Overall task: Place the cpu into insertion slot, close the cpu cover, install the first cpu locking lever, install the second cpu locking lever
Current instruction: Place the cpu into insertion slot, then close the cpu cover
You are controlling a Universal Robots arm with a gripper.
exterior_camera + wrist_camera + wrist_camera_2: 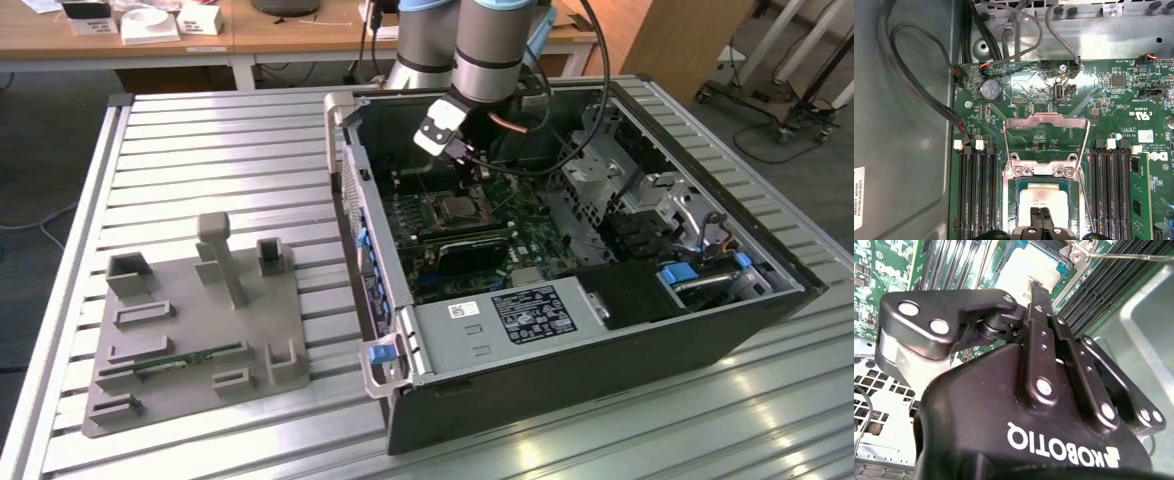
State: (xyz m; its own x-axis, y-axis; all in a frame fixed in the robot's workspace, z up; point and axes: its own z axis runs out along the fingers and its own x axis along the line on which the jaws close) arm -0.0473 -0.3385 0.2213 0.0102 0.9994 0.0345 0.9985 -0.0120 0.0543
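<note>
The chip (1043,199) lies flat in the socket (1010,202), dull silver top up. I judge it light, stiff and fragile: a skewed push could harm the contacts beneath, so I would take it only by two opposite edges, never by its faces. The gripper (1041,221) hangs right over one edge of the chip with its fingers (1036,218) pressed together, pinching nothing I can see. I cannot tell whether they touch it. The cover (1046,120) stands open, hinged on the side of the socket away from the fingertips. It looks like thin, springy metal, best pushed on its free bar. Long black memory slots (976,190) flank the socket on both sides. In the exterior view the socket sits at ten o'clock from the middle of the computer case (601,360). A grey fixture block (187,330) rests on the slatted table (214,130) at nine o'clock from the case.
</note>
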